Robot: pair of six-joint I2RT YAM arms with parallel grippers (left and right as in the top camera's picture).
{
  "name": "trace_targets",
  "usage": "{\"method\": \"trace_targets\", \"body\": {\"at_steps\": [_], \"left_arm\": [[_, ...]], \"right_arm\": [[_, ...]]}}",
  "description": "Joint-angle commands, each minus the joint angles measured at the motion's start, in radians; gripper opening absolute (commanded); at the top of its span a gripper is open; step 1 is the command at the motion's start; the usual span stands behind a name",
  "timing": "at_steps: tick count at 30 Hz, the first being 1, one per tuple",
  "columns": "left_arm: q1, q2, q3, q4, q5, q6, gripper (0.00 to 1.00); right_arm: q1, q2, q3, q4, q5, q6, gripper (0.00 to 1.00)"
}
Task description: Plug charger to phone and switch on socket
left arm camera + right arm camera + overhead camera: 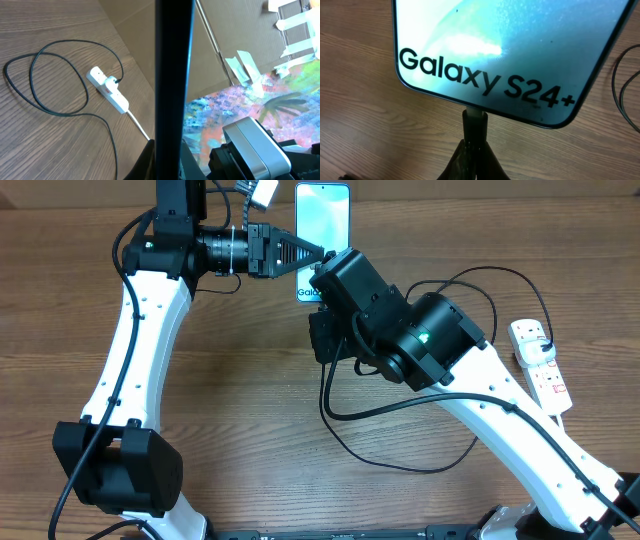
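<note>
The phone [322, 215] is held up above the far middle of the table, light blue screen up, with "Galaxy S24+" lettering at its near end [485, 82]. My left gripper [312, 252] is shut on the phone's left edge. In the left wrist view the phone shows edge-on as a dark bar [172, 75]. My right gripper [475, 150] is shut on the charger's connector [475, 122], whose tip meets the phone's bottom edge. The black cable [400, 465] loops across the table to the white socket [541, 365] at the right, which also shows in the left wrist view [107, 90].
The right arm's dark wrist body [400, 330] covers the phone's near end from above. A small white object [265, 192] hangs at the back edge. A brown wall and a colourful cloth [235, 115] lie beyond the table.
</note>
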Motion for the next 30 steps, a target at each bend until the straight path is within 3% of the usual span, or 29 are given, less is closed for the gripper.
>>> {"method": "trace_targets", "body": {"at_steps": [1,30], "left_arm": [[0.000,-0.022,0.025,0.011,0.057,0.023,0.04],[0.000,-0.022,0.025,0.008,0.051,0.032,0.04]], "right_arm": [[-0.011,-0.015,0.029,0.006,0.003,-0.004,0.04],[-0.035,-0.015,0.029,0.047,-0.020,0.003,0.04]]}}
